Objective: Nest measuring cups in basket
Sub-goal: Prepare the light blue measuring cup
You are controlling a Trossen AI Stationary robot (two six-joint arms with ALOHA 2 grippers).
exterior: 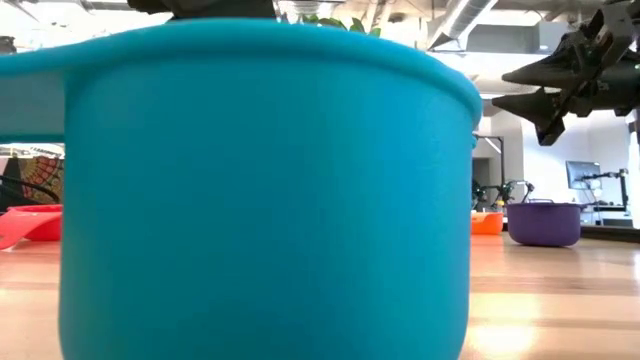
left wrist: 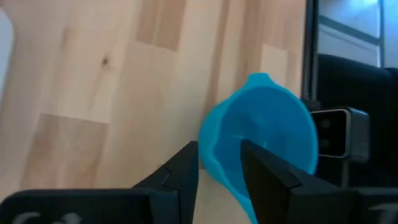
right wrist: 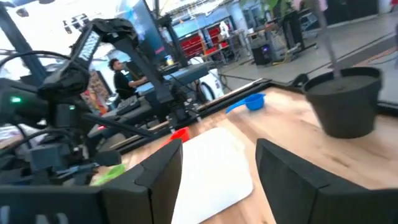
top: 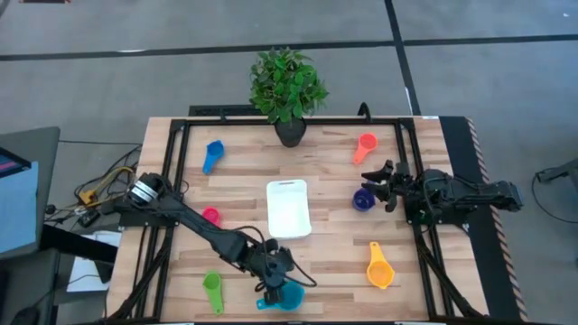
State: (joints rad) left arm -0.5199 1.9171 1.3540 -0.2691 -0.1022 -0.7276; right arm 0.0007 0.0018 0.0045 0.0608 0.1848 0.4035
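Observation:
The teal measuring cup (top: 287, 296) sits by the table's near edge and fills the low view (exterior: 265, 190). My left gripper (top: 274, 276) comes down on it, its fingers still part open above the cup's wall (left wrist: 219, 177). My right gripper (top: 386, 185) hangs open above the table's right side, just right of the purple cup (top: 363, 199), touching nothing. The white basket (top: 289, 208) lies at the table's centre. Standing apart on the wood are the blue cup (top: 212, 155), red-orange cup (top: 365, 147), pink cup (top: 210, 215), green cup (top: 213, 291) and yellow-orange cup (top: 380, 268). My left gripper does not hold the teal cup yet; it is above its side wall at the rim (left wrist: 217, 146), one finger (left wrist: 264, 177) over the bowl and the other (left wrist: 183, 174) outside. The fingers come from above, slanting down. The low view shows the cup upright, with its base below the picture's edge.
A dark plant pot (top: 289, 132) with a leafy plant stands at the table's far edge, behind the basket. A black frame (top: 181, 171) runs along the table's sides. Bare wood lies between the basket and the cups around it.

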